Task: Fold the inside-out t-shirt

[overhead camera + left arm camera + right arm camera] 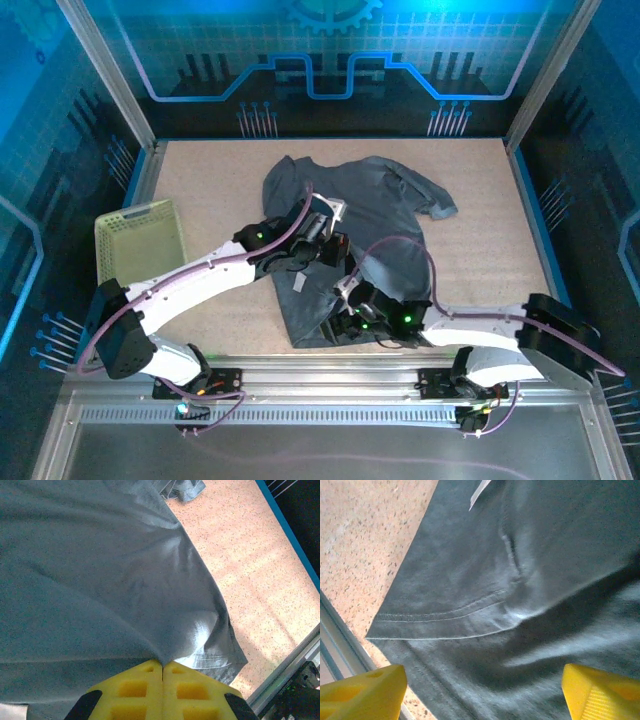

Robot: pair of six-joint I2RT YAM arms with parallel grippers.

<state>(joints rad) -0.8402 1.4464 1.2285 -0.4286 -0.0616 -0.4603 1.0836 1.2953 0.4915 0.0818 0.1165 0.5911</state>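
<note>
Left gripper (162,665): yellow pads pressed together, pinching a raised fold of the inside-out t-shirt (100,580). Right gripper (482,692): pads wide apart, gripping nothing, poised above the stitched hem (440,615). The right wrist view resolves the hem's double stitching and a white label (480,492). The top view alone gives the whole inside-out t-shirt (385,215), spread at the centre of the speckled table (210,180), long axis running near to far, sleeves (435,200) far, hem near; a yellow-green mesh basket (140,240) lies well apart to the left
</note>
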